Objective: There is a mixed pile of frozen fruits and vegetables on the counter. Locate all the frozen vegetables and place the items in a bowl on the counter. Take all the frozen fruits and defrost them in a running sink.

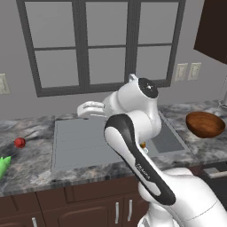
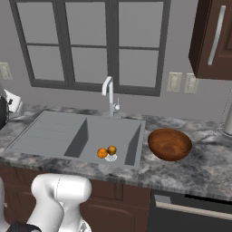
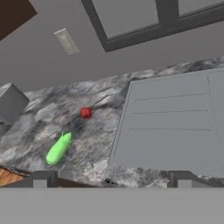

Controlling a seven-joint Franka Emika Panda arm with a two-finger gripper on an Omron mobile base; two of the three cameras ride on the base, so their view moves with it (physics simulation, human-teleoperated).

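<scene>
The claw (image 3: 112, 179) is held wide open and empty; the green piece (image 3: 58, 148) is seen at eight o'clock on the tabletop (image 3: 43, 127).

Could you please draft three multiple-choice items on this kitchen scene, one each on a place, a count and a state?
1. Where does the red ball lie?
A. on the counter beside the drainboard
B. in the bowl
C. in the basin

2. How many orange balls lie in the sink?
A. none
B. two
C. four

3. What does the bowl hold?
A. the green piece
B. nothing
C. the red ball

Key: 1 A, it rests on marbled stone; 2 B, two sit by the drain; 3 B, its inside shows bare wood, while the green piece lies on the counter.
</scene>
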